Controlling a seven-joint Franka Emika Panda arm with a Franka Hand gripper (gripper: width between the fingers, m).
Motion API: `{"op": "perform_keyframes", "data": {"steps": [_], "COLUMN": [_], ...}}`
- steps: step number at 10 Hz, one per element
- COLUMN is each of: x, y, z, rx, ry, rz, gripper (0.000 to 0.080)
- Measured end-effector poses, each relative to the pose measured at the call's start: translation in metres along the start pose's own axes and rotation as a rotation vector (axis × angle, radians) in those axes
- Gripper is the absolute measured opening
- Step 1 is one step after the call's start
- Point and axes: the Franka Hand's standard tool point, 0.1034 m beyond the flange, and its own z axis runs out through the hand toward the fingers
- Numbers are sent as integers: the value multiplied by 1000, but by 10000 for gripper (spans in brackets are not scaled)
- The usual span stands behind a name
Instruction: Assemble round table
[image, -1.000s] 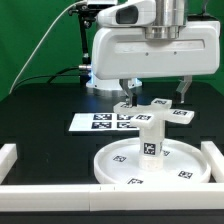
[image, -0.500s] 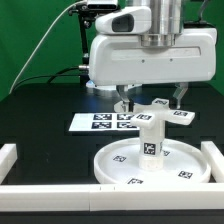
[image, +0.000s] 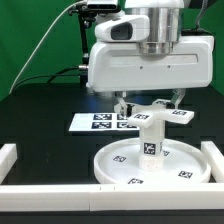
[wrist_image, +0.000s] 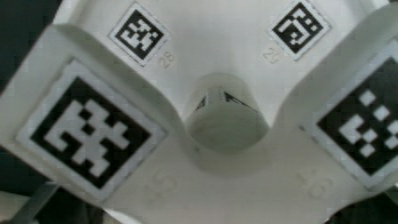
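Note:
The white round disc (image: 112, 166) lies at the front with tags on its face. The short leg (image: 150, 141) stands upright on its hub. The cross-shaped base (image: 166, 113) sits on top of the leg. My gripper (image: 149, 102) hangs just above the base, open, with one finger on each side of it and nothing held. The wrist view looks straight down on the cross-shaped base (wrist_image: 222, 128), showing its centre boss and tagged arms. My fingers show at the bottom corners there.
The marker board (image: 92, 122) lies flat behind the disc. White border rails run along the front (image: 110, 194), the exterior view's left (image: 8, 158) and its right (image: 215, 160). A green backdrop stands at the rear left.
The arm has come down a little over the leg and cross base. The furniture parts have not moved.

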Motion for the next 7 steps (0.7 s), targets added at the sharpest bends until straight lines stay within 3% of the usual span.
{"op": "perform_keyframes", "data": {"steps": [3,5,7], "x": [0,0,0], "y": [-1,-1,-1], "z": [0,0,0], "rx": [0,1,2], "ry": [1,1,1], "rz": [25,49,200], "gripper": [649,439,440]}}
